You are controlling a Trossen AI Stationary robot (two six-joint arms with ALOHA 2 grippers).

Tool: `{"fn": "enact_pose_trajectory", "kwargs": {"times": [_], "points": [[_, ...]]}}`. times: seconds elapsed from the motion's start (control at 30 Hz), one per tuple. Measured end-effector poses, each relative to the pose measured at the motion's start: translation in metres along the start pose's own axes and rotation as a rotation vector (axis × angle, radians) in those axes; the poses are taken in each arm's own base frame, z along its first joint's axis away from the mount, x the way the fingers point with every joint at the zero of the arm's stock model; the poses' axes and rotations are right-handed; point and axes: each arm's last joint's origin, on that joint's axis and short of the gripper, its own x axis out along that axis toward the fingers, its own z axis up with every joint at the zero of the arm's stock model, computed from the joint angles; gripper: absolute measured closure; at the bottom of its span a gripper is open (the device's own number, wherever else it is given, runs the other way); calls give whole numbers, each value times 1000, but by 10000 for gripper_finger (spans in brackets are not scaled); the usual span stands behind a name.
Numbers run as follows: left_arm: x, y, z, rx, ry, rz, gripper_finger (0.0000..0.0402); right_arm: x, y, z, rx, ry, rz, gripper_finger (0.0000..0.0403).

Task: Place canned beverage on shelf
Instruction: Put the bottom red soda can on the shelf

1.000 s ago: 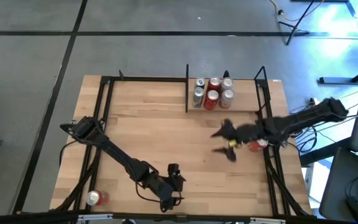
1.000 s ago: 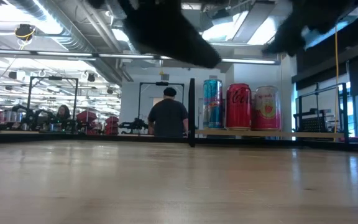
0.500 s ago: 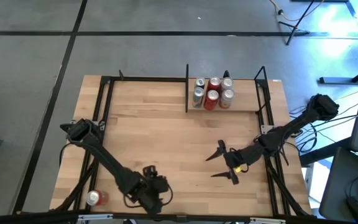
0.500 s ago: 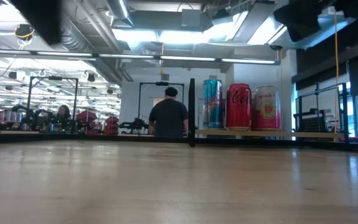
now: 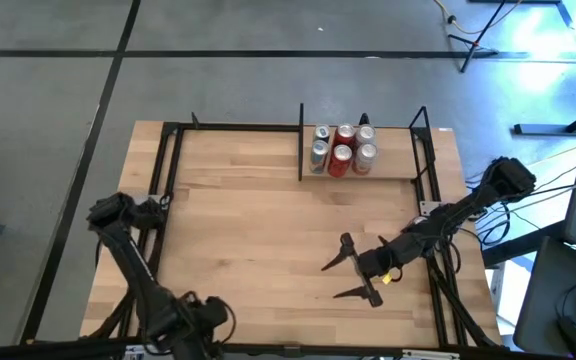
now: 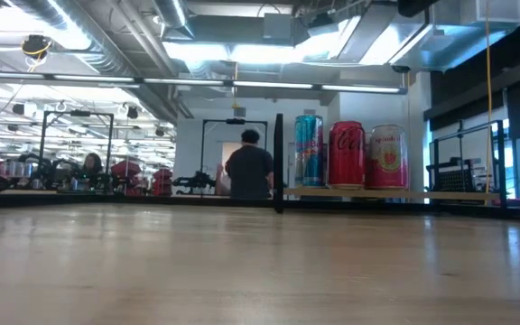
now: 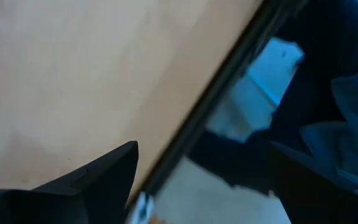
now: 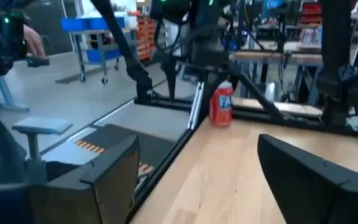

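Both our arms have pulled back toward the near edge; right gripper (image 5: 352, 270) gapes empty, left gripper (image 5: 200, 318) spread wide; we risk clipping the red can (image 8: 221, 106) by the frame.

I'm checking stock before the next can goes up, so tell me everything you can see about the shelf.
The shelf is a light wooden bay at the table's far edge, right of centre, bounded by thin black upright bars. Six cans stand upright in two rows at its left end, beside the left bar; the front row shows a blue can, a red can and a pink can. Its right part is bare. No gripper touches it.
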Motion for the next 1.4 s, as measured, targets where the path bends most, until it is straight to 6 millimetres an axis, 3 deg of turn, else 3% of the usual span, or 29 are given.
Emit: {"fn": "enact_pose_trajectory", "kwargs": {"times": [0.17,0.47,0.63,0.9,1.2,1.4], "points": [[-1,7,-11,-132,105,80,64,0,-1,4,6,-49,-17,95],[-10,30,-18,-133,232,320,64,0,-4,10,25,-109,-132,95],[-25,37,-34,-173,219,335,64,2,-5,5,74,-95,-171,95],[-31,43,-74,-237,152,340,64,8,-4,-7,99,-52,-162,95],[-35,53,-86,-261,103,415,64,8,-4,-6,98,-66,-164,95],[-28,57,-94,-259,98,419,64,8,-4,-6,96,-61,-164,95]]}}
